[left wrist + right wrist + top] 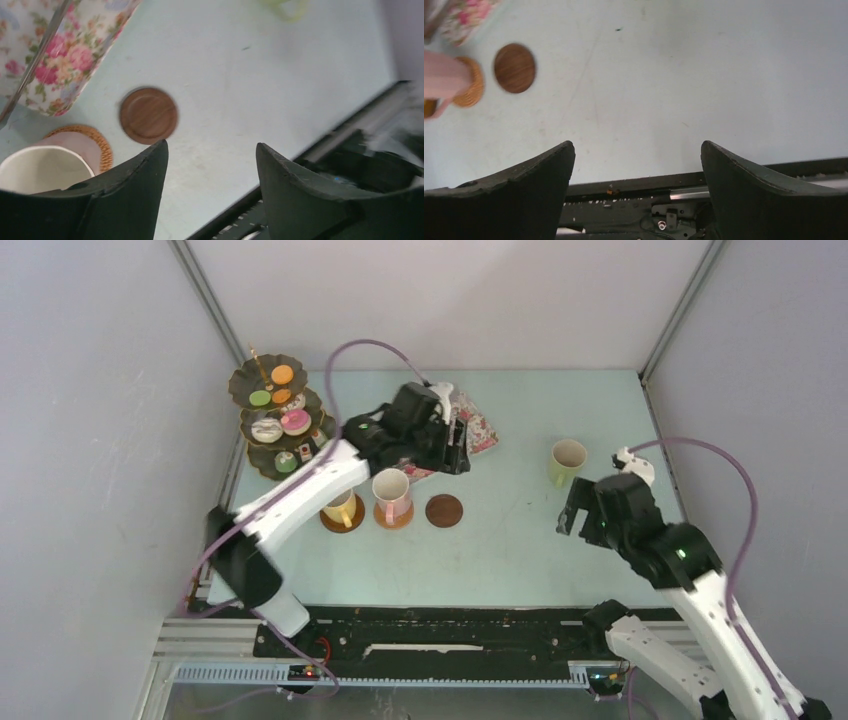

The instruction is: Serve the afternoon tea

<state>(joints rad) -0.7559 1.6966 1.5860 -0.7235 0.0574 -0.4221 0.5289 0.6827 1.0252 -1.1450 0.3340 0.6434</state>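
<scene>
My left gripper [212, 147] n right gripper [638, 145] gape wide, empty. Right cld clip the pale green ceramic mug [567, 461] at its 11 o'clock, tipping it.

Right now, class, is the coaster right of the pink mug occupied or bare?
Bare: the coaster shows its whole brown top, with nothing on it.

Table [260, 75]: pale green, matt, faintly scuffed.
Bare coaster [148, 115]: brown wood, smooth, satin sheen.
Woven coaster [102, 145]: plaited fibre, rough rim.
Pink mug [45, 170]: glossy, ceramic-looking.
Flowered tray [80, 50]: smooth, glossy floral print.
Tongs [35, 60]: bright metal.
Left gripper [212, 150]: matt black, plastic-looking.
</scene>
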